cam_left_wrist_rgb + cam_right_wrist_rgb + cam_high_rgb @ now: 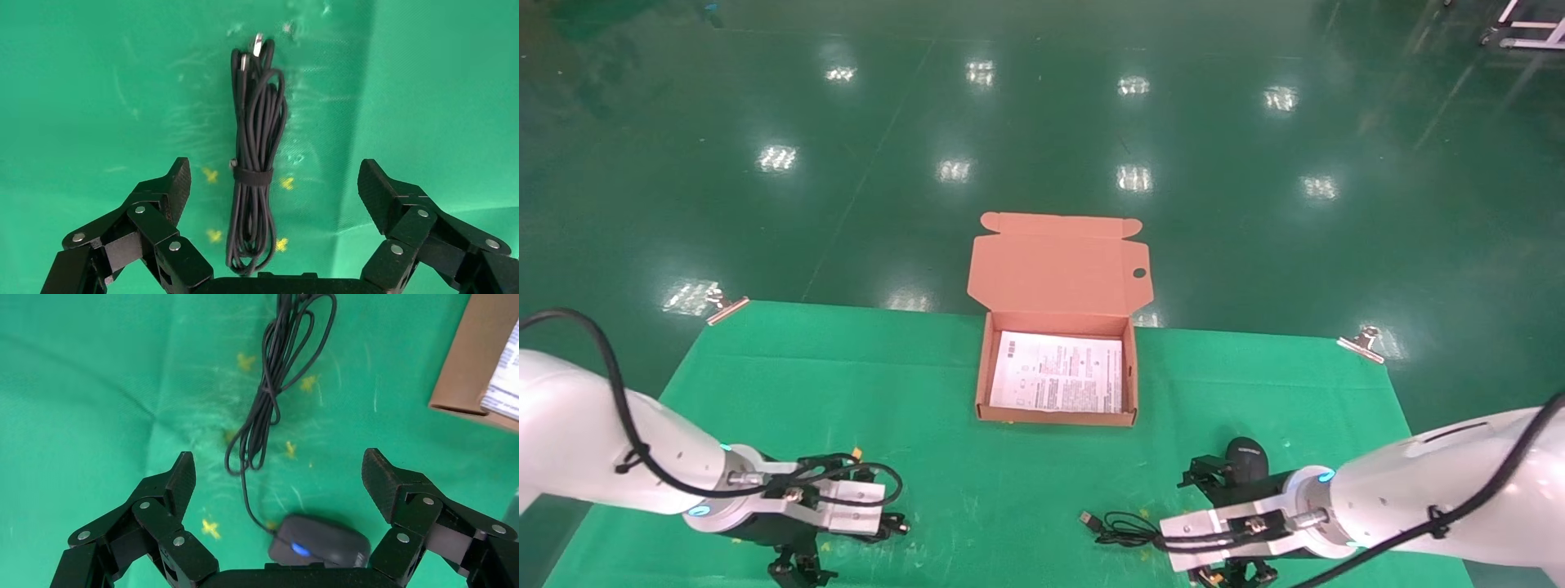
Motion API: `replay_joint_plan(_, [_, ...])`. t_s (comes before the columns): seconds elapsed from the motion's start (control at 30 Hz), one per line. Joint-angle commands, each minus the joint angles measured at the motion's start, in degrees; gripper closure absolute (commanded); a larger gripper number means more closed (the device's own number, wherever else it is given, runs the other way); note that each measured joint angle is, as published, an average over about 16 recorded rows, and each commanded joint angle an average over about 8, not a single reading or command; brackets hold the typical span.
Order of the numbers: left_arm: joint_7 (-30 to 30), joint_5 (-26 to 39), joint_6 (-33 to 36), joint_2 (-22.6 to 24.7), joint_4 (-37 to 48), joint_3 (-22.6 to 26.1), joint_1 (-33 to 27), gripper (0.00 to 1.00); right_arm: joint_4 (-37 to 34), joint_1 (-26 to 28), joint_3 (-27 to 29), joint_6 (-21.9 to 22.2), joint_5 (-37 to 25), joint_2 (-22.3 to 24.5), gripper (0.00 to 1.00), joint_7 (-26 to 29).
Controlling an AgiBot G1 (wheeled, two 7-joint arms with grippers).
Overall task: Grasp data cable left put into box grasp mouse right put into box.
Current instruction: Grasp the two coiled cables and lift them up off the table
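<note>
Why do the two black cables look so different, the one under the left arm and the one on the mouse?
The data cable is thick, wound into a long narrow bundle held by a band, with no device attached. The mouse cord is thinner, lies in loose loops and runs into the mouse. Both are black and lie on the green cloth, each beneath an open end effector.

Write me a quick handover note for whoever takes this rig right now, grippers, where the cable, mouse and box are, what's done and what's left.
Left gripper: open, poised over the data cable, which lies bundled on the green cloth between the fingers, not gripped.
Right gripper: open, over the mouse, wheel lit blue, its cord loose on the cloth.
Box: at the table's far middle, lid open, only a printed sheet inside.
Done: nothing boxed yet.
Left: grasp cable with left, put in box; grasp mouse with right, put in box.
</note>
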Motion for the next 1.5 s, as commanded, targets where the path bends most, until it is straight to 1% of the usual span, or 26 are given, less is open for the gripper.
replay_joint_plan(0.03, [0.0,0.0,-1.0,0.8,3.0,-0.2,0.0,0.00,-1.5,-0.4,0.0,1.0,-0.5,-0.8,0.00,1.0])
replay_joint_plan(0.17, [0.9,-0.6,-3.1,2.1,8.3,-0.7,-0.3,0.00,-6.6,-0.3,0.4,2.8,-0.2,-2.8,0.00,1.1])
replay_joint_plan(0.4, [2.9,-2.0,-5.7,3.8,15.8,-1.6,-0.9,0.00,-15.1,0.6,0.6,5.3,0.8,-6.0,0.00,-1.2])
replay_joint_plan(0.43, [3.3,-2.2,-5.9,3.9,16.7,-1.8,-1.0,0.00,-16.2,0.7,0.7,5.7,0.9,-6.4,0.06,-1.7])
replay_joint_plan(0.47, [3.7,-2.5,-6.2,4.0,17.5,-1.9,-1.0,0.07,-17.2,0.8,0.7,6.0,1.1,-6.7,0.19,-2.1])
replay_joint_plan(0.67, [5.6,-3.4,-7.1,4.3,21.0,-2.4,-1.3,0.82,-20.9,1.4,0.9,7.2,1.7,-8.0,0.94,-4.2])
replay_joint_plan(0.7, [5.7,-3.5,-7.1,4.3,21.4,-2.4,-1.3,0.94,-21.2,1.4,0.9,7.3,1.8,-8.1,1.00,-4.3])
replay_joint_plan(0.73, [5.8,-3.6,-7.2,4.3,21.6,-2.5,-1.3,1.00,-21.4,1.5,0.9,7.4,1.8,-8.1,1.00,-4.4])
replay_joint_plan(0.77, [5.9,-3.6,-7.2,4.3,21.8,-2.5,-1.4,1.00,-21.6,1.5,0.9,7.4,1.9,-8.2,1.00,-4.5])
replay_joint_plan(1.5, [5.5,-3.5,-6.9,4.2,20.7,-2.4,-1.4,1.00,-20.6,1.4,0.9,7.1,1.8,-7.9,1.00,-4.1])
